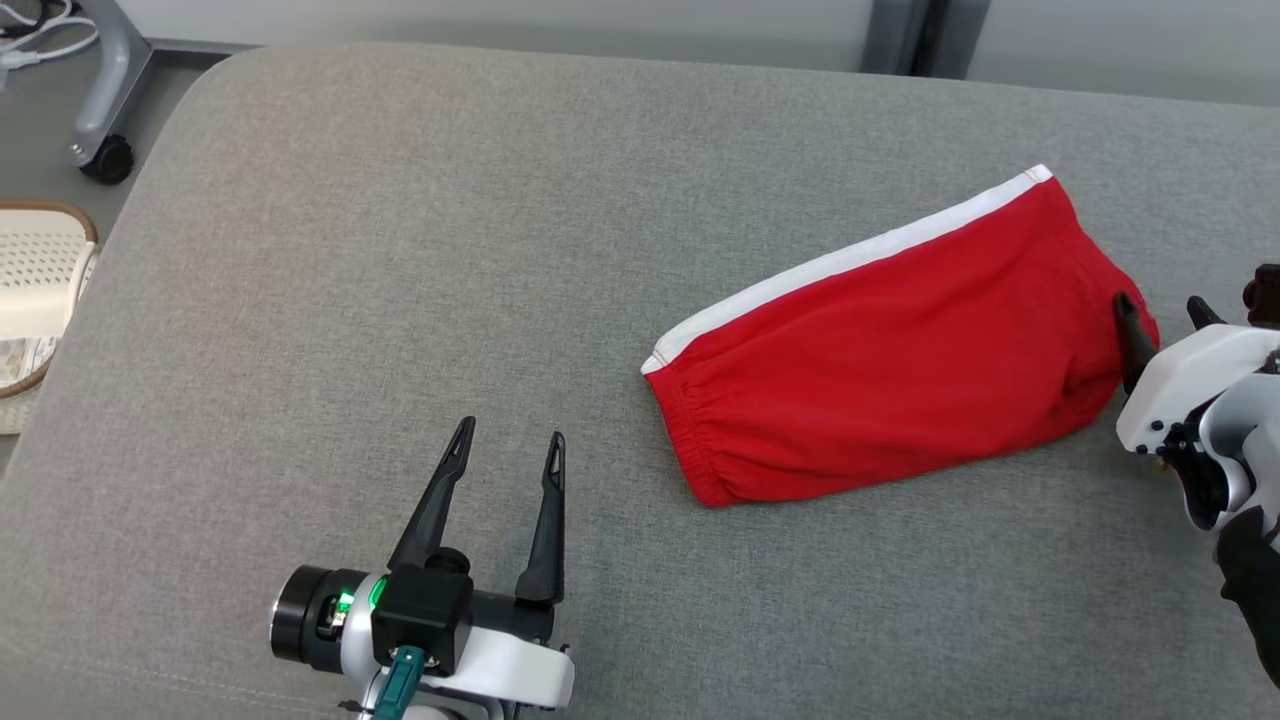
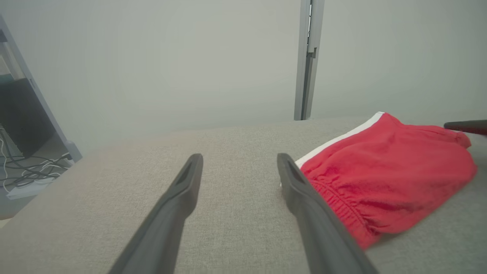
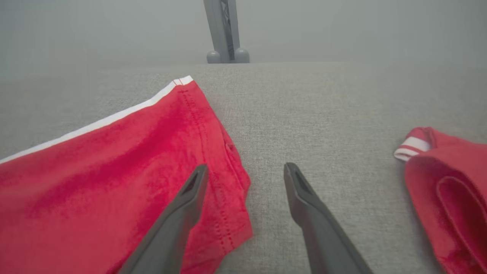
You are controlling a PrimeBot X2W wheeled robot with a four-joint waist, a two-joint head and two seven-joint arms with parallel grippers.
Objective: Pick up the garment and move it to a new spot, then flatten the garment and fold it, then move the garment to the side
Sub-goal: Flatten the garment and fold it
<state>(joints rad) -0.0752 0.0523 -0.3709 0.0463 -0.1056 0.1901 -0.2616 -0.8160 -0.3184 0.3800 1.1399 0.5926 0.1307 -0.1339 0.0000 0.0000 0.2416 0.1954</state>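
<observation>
Red garment [image 1: 900, 350] lay flat on grey cushion [image 1: 400, 250]. Left gripper [image 1: 510, 435] and right gripper [image 1: 1158, 308] both gaped wide, empty.

Left end effector [image 1: 511, 430], right end effector [image 1: 1158, 302]: splayed

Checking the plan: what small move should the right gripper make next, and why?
Probably lower the open right gripper and close on the hem of the red cloth shorts with a white side stripe: one finger is over the fabric, the other over the grey woven cushion, so the hem lies between them.
</observation>
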